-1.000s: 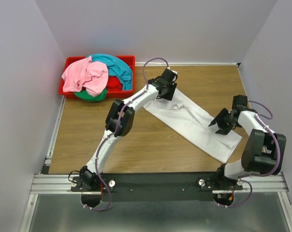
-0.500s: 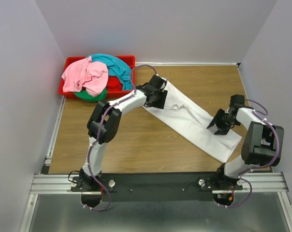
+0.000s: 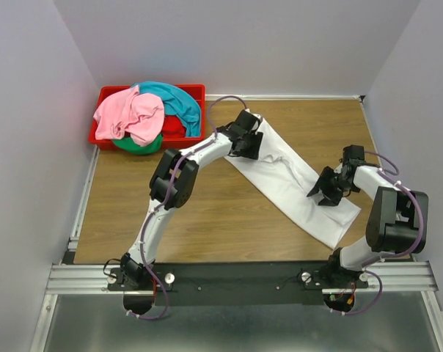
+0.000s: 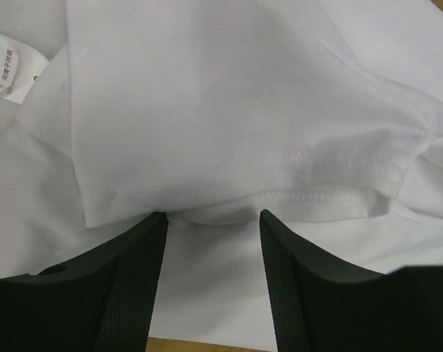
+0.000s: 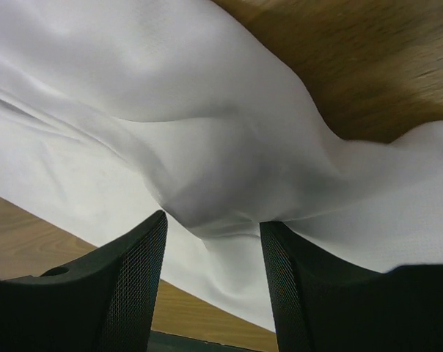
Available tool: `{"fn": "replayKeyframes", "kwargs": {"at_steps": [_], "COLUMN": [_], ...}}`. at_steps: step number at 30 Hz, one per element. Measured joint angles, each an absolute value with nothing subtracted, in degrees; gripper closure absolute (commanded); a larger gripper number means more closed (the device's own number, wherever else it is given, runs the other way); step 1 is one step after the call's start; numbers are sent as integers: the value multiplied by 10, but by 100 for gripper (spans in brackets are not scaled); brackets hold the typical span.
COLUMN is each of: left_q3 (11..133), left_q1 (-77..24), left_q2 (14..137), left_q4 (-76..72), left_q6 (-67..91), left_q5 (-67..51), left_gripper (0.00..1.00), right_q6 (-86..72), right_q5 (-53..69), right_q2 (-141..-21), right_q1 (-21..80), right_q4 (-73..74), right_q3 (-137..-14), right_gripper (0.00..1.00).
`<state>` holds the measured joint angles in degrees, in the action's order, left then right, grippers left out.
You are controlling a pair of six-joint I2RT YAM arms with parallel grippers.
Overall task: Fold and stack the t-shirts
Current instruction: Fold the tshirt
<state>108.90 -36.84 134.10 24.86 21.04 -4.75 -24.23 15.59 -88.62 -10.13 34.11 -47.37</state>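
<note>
White cotton t-shirt [image 3: 295,183], where does it lie exactly?

It lies on the brown wooden table [image 3: 133,205]. It is folded into a long narrow strip that goes slantwise from the far middle to the near right.

And the other t-shirts?

They are heaped in the red plastic bin [image 3: 197,91] at the far left corner. The pink t-shirt [image 3: 130,114] is on top at the left and the teal t-shirt [image 3: 181,103] is at the right of the heap. The red t-shirt [image 3: 174,126] shows below the teal one, and the green t-shirt [image 3: 137,145] is at the near side.

Where is the left gripper?

The left gripper [image 3: 246,141] is over the far end of the strip. In its wrist view the black fingers [image 4: 130,279] stand apart, and a stitched hem of the shirt runs across just at their tips. Whether they pinch the cloth, I cannot tell. A small white label with blue print [image 4: 9,62] shows at the left of that view.

And the right gripper?

The right gripper [image 3: 326,192] is on the near right part of the strip, close to its right edge. Its fingers [image 5: 287,279] are also apart, and a raised fold of the white cloth gathers between their tips. Bare wood shows beyond the cloth. If this is a real grasp or only touching, the pictures do not tell me.
</note>
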Motion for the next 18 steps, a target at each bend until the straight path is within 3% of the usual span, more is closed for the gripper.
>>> {"fn": "replayKeyframes", "kwargs": {"at_steps": [18], "left_q3": [1315], "left_q1": [-356], "left_q2": [1481], "left_q4": [256], "left_q6": [170], "left_q5": [-72], "left_gripper": [38], "right_q6": [-298], "right_q5": [182], "right_q2": [-884], "right_q1": [-12], "right_q4": [328], "right_q3": [-464], "right_gripper": [39]}}
